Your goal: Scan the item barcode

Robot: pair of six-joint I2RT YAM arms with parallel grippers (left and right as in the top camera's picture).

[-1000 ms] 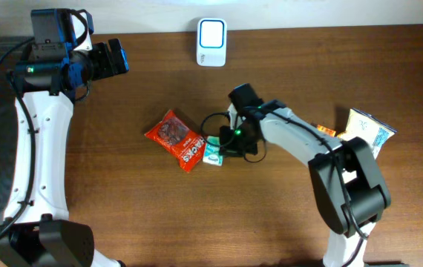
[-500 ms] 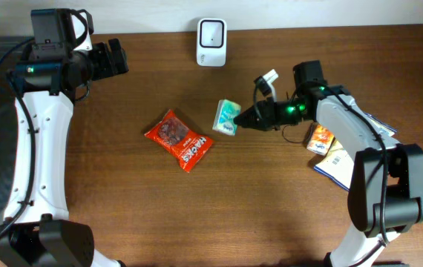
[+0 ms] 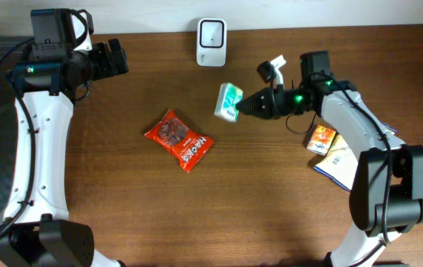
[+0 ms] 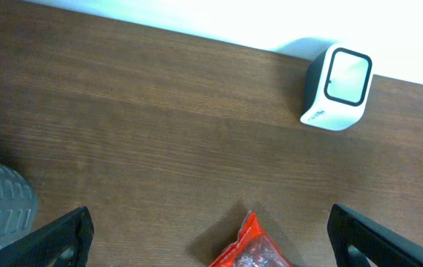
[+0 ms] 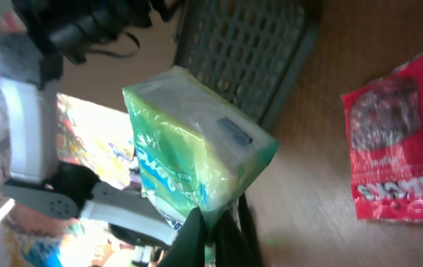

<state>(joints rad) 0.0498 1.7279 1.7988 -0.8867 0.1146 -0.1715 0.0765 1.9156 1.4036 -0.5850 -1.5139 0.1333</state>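
Left gripper (image 3: 115, 59): fingers spread wide, nothing between them, parked well away from the work.

Crinkled red foil snack packet (image 3: 179, 139): lies flat on the brown wooden table (image 3: 122, 215), below and beyond the right gripper's tip, untouched.

White box-shaped barcode scanner with a glass window (image 3: 211, 33): stands ahead of the right gripper's tip and off to one side, apart from the held item.

Task item: small green-and-white soft plastic-wrapped pack (image 3: 228, 101), lifted clear of the table. Right gripper (image 3: 243, 108) is clamped on one lower edge of it, fingers nearly together.

Handling, judged: light, compressible, glossy film likely slippery. An edge pinch lets it swing or slip. A hold across the full body would be firmer, leaving the printed label face uncovered.

Behind the right gripper: flat orange packet (image 3: 320, 138) and white-and-yellow packet (image 3: 339, 159).

Containers: a grey basket stands at the table's left side. The right wrist view shows its gridded wall (image 5: 248, 52). Whether it holds anything cannot be told.
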